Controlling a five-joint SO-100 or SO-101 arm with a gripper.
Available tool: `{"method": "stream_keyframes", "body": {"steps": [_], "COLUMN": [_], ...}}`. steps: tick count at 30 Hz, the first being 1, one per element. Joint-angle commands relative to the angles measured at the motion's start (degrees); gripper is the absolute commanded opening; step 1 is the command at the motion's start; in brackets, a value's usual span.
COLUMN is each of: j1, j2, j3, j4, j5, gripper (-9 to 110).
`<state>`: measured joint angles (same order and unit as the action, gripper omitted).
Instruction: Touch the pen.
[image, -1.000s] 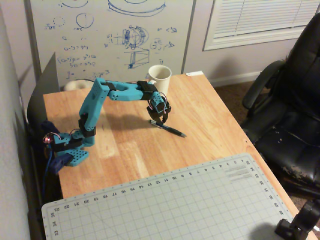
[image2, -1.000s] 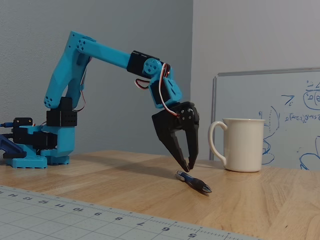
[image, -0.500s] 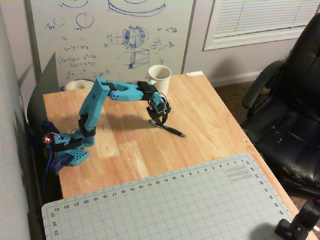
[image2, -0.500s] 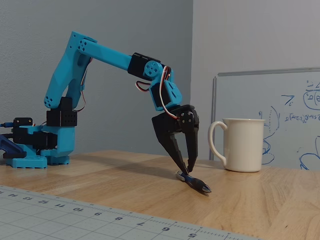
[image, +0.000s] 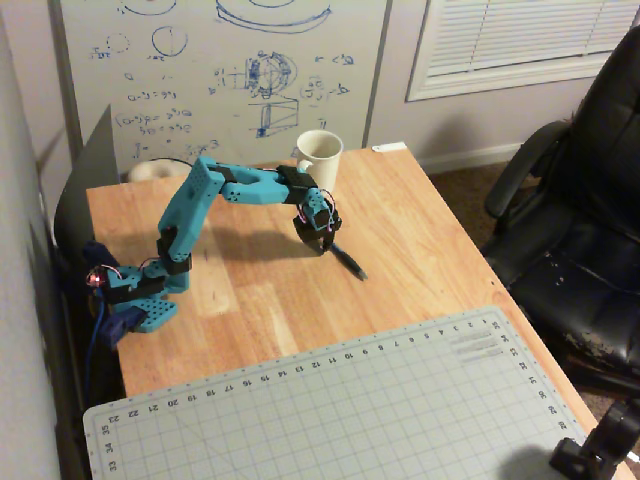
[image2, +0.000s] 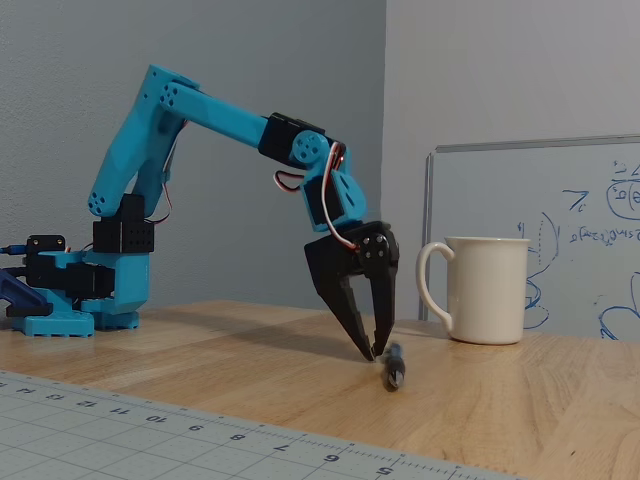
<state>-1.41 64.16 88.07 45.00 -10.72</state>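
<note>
The pen (image: 349, 261) lies flat on the desk (image: 420, 230), in front of the mug (image2: 486, 289), its near end at my claw (image2: 372, 352) tips. I see the claw slightly open, holding nothing. The pen's long axis runs away from the claw, toward the mat (image: 350, 410).

Wooden table (image: 420, 240) bearing the blue arm base (image: 140, 305) at its left edge in the high fixed view, a white mug (image2: 487, 288) beyond the fingertips (image2: 368, 350), the pen (image2: 393, 366) lying just beside them, and a gridded cutting mat (image: 340, 410) along the near edge.
</note>
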Motion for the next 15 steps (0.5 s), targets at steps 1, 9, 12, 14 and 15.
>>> {"method": "stream_keyframes", "body": {"steps": [1,9,12,14,15], "j1": [0.4,0.4,0.4,0.4,0.5], "j2": [1.4,3.0,3.3,2.7,2.3], "j3": [-4.4,-6.2,-10.9,-13.9,-15.3], "j4": [-1.1,-1.2,-1.2,-0.7,-0.5], "j5": [-0.5,0.3,0.4,0.4,0.4], "gripper": [1,1,1,1,1]}}
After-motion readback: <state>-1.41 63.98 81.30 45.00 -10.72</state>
